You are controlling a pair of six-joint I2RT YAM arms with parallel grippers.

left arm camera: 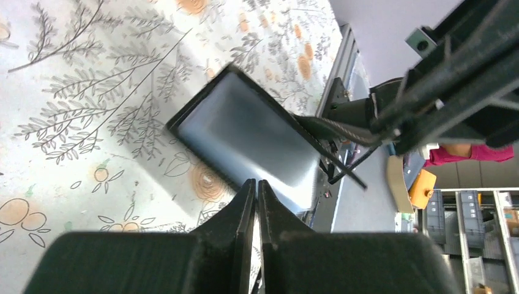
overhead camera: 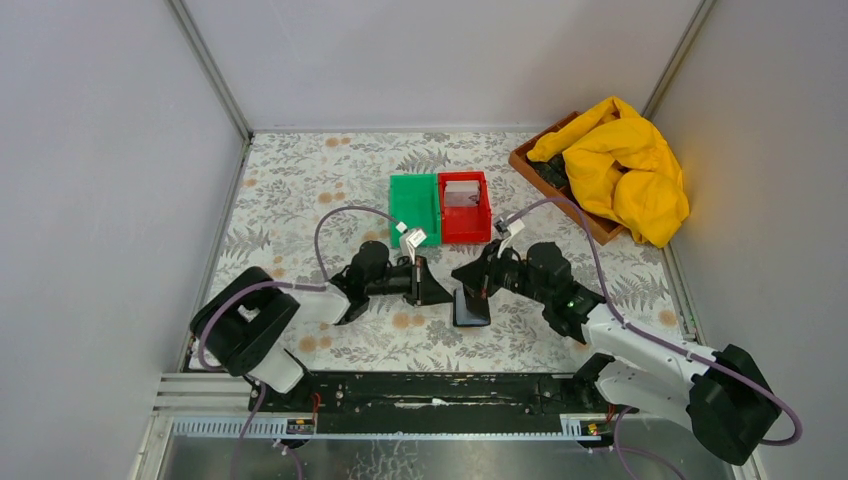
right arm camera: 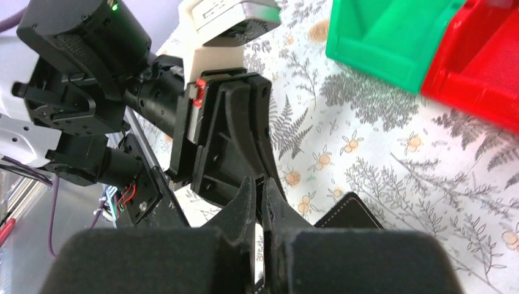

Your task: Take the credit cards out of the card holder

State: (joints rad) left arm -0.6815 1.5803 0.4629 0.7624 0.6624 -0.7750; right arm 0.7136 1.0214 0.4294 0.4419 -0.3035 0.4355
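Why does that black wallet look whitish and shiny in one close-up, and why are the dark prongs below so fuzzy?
Left wrist view: the glossy inside of the card holder reflects light as a pale sheen and throws a soft shadow on the floral cloth. Both wrist views: the left fingers and right fingers sit too near the lens, so they blur.

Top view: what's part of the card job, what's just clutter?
Job: card holder; grey-white card, lying in the red bin.
Lying about: green bin; yellow cloth; brown tray under it.
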